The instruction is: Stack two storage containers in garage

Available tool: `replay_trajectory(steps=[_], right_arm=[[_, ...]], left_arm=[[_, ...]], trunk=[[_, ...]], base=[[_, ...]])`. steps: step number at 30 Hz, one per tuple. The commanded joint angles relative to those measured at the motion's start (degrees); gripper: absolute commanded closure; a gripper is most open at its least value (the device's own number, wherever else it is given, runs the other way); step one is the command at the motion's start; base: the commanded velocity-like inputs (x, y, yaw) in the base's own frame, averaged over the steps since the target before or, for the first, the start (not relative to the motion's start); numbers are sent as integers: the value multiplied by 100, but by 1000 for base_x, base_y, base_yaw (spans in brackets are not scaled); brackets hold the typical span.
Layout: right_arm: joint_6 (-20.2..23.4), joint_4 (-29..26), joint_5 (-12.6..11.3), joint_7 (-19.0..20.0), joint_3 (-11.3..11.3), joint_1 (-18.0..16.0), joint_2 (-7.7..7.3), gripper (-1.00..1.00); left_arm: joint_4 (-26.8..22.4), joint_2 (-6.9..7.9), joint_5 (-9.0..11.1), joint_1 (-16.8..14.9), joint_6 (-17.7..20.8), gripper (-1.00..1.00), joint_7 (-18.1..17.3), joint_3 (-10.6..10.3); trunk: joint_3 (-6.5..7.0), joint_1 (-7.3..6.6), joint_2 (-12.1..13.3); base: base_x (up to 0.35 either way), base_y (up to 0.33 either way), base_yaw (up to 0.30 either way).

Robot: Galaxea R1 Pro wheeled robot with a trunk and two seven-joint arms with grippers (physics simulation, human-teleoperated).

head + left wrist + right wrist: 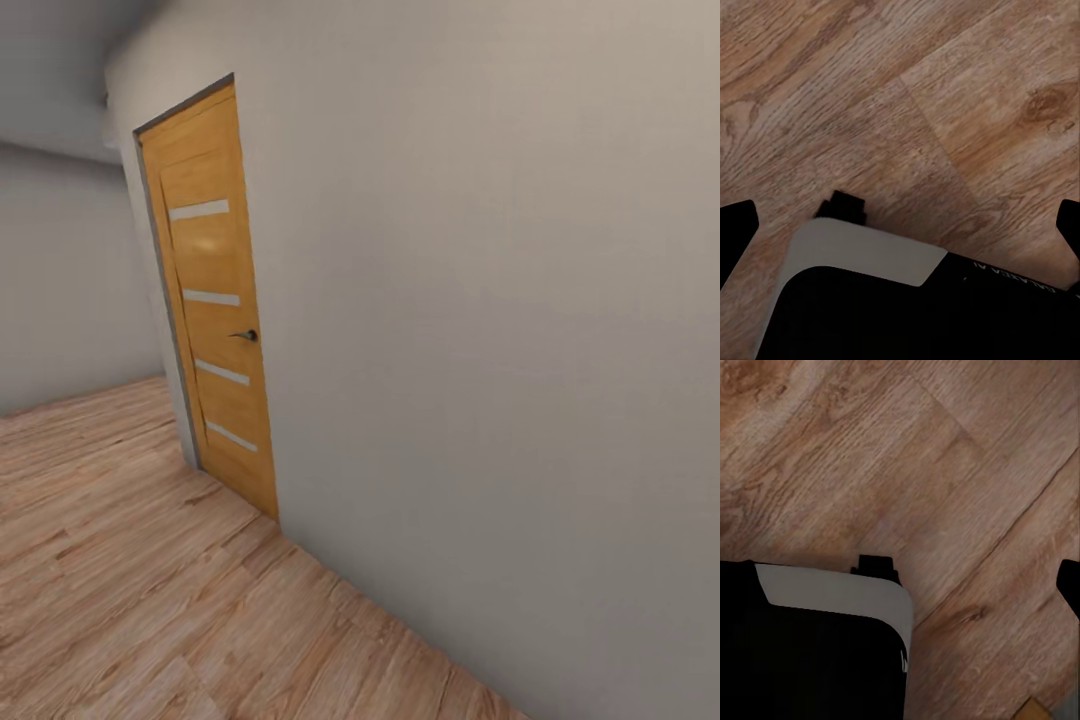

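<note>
I face a white wall (500,350) with a closed wooden door (210,300) ahead-left. Both wrist cameras look at wood floor (907,97). Left gripper (900,225) and right gripper spread, empty. Containers' bearing: cannot tell.

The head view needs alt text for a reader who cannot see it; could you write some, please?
A closed orange-brown wooden door with four pale horizontal slits and a dark lever handle sits in a plain grey-white wall. Light wood plank floor runs along the wall's foot.

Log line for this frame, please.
phase: in transit | ahead: closed wooden door in white wall | floor: wood planks | containers: none seen | left tool: open, empty
</note>
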Motion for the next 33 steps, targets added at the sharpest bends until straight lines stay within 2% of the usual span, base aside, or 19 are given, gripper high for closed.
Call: replay_trajectory(steps=[1,6,33], right_arm=[[-30,18,-2,-20,41,-7,1,-100],[-30,18,-2,-20,42,-7,1,-100],[-36,18,-2,-20,42,-7,-1,-100]], left_arm=[[-1,-1,40,-5,15,-100,14,-38],[-1,-1,43,-5,15,-100,14,-38],[-1,-9,87,-5,14,-100,14,-38]], trunk=[[-7,3,-4],[-7,3,-4],[-7,3,-4]], base=[[307,0,273],[124,0,273],[2,0,273]])
